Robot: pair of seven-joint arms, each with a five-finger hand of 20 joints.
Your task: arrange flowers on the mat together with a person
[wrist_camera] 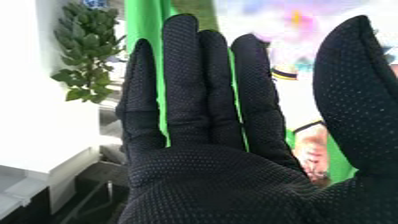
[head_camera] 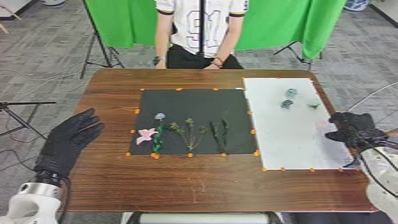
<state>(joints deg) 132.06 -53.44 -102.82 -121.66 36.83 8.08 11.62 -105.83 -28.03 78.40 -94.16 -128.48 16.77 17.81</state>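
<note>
Your left hand [head_camera: 69,137], table's nine o'clock: released, fingers straight. Your right hand [head_camera: 354,129], three o'clock: released, fingers straight. Your black mat [head_camera: 191,101]: pink flower [head_camera: 147,135], eight; blue-headed stem [head_camera: 160,116], just beside; branched sprig [head_camera: 190,134], six; two slim stems [head_camera: 225,132], five. Your white mat [head_camera: 284,135]: three small blooms [head_camera: 290,93], around twelve.

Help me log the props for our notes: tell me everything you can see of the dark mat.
The dark mat is a plain, near-black rectangle, apparently thin and matte, lying flat on the brown table, left of the white mat. Small orange pieces dot its edges. Resting on its near half are a pink flower, a pale blue bloom, a branching green sprig and slim dark stems.
</note>
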